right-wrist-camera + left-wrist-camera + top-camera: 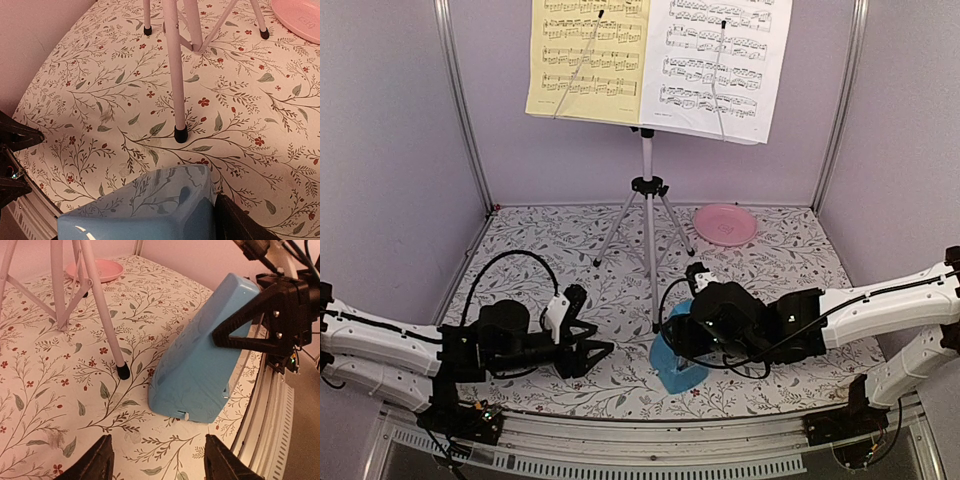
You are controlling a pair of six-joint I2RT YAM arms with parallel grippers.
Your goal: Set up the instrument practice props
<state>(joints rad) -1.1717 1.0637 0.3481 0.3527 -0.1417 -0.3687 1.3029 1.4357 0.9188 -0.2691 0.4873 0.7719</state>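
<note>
The floral tabletop [780,270] carried everything, walled at the back and both sides, with a metal rail along its near edge. The music stand [648,180] stood on its spread tripod legs toward the back centre, the yellow sheet [585,60] and white sheet [720,65] already propped side by side on its desk under wire clips, so that part looked done. The blue metronome [675,362] sat near the front edge, close to the rail and just beside the nearest tripod foot [123,373], probably being handled into a place below the stand. The pink plate [725,224] lay at the back right, well apart. The right gripper [692,335] was closed around the metronome, one black finger [245,330] lying flat on its side to steady it. The left gripper [157,450] hovered low with its jaws spread and nothing between them, facing the metronome. Open cloth lay left of the stand; the rail and the tripod foot were what could hem in any move
</note>
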